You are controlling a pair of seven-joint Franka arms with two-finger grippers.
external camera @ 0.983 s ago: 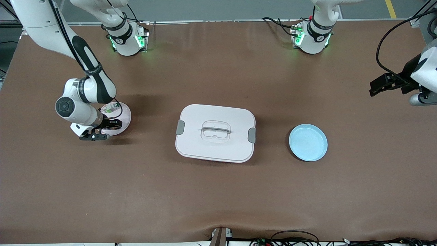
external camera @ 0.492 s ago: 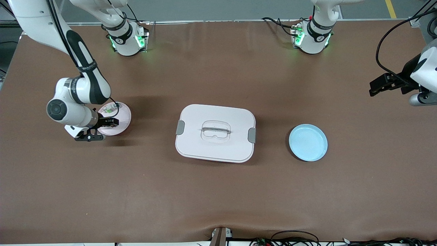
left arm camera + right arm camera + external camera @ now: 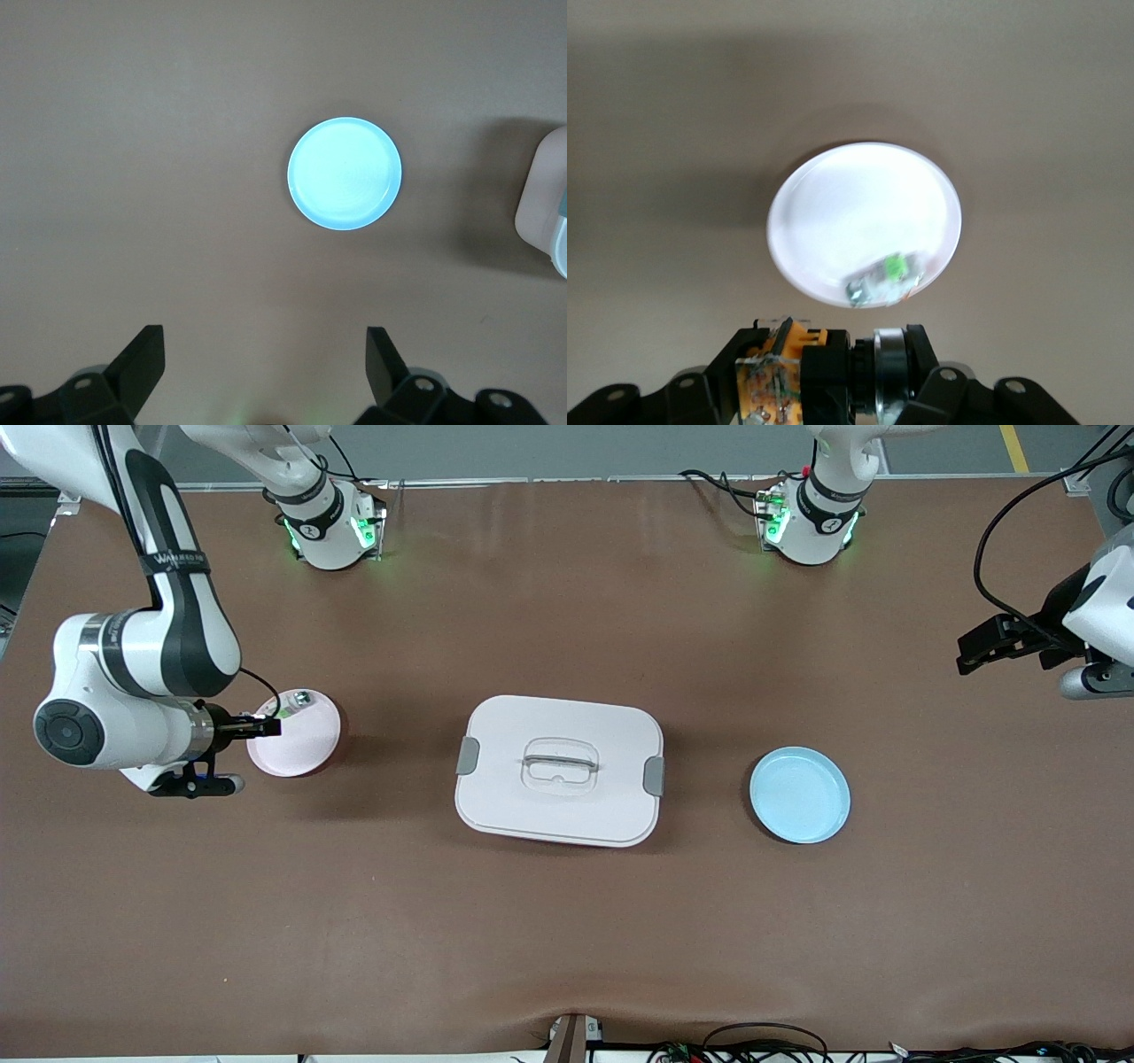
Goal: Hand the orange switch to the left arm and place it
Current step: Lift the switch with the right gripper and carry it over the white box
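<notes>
My right gripper [image 3: 257,728] is shut on the orange switch [image 3: 806,372], a black blocky part with an orange piece, and holds it in the air over the pink plate [image 3: 301,740] at the right arm's end of the table. The plate [image 3: 833,212] still holds a small green-and-white component [image 3: 886,276]. The white box [image 3: 560,769] with grey latches stands at the table's middle. My left gripper [image 3: 983,646] is open and empty, up at the left arm's end of the table, and that arm waits. Its black fingers [image 3: 142,354] stand wide apart.
A light blue plate [image 3: 799,794] lies between the box and the left arm's end of the table; it also shows in the left wrist view [image 3: 345,173]. The box's corner [image 3: 545,208] shows at that view's edge. Cables lie along the table's near edge.
My right gripper has risen off the pink plate with the orange switch in it and drawn toward the right arm's end of the table. The left arm has not moved.
</notes>
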